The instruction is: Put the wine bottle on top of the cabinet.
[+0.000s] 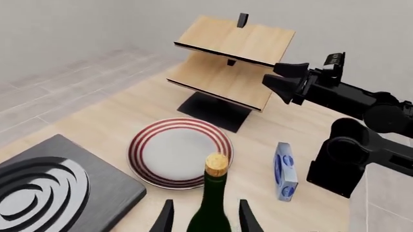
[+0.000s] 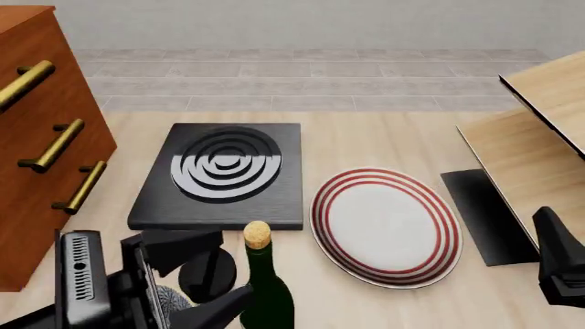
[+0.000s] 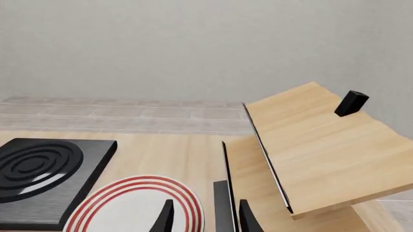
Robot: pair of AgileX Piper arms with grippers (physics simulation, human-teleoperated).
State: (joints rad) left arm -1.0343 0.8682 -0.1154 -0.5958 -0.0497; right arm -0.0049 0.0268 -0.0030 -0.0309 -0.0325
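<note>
Standing at the left edge of the front view, the cabinet (image 2: 41, 130) shows its reddish-brown side and three brass bar handles (image 2: 53, 145). Across the tabletop (image 2: 384, 144), on the right, a pale light-wood shelf unit (image 2: 535, 137) rises in two tilted tiers over a black base (image 2: 484, 216). Between them lies a black hob plate (image 2: 224, 175) with grey concentric rings, and just beside it on the right a white plate (image 2: 386, 226) with red rim stripes.

Close to the near edge stands the wine bottle (image 2: 265, 288), upright, dark green with a tan cork (image 1: 217, 164). The left gripper (image 1: 204, 220) has its fingers on either side of the bottle's neck, spread moderately; whether the pads actually touch the glass cannot be told. A small blue-and-white box (image 1: 285, 170) lies on the tabletop to the right of the plate.

The right gripper (image 3: 205, 217) hangs to the right of the plate, in front of the shelf unit, its fingers apart with nothing between them.
</note>
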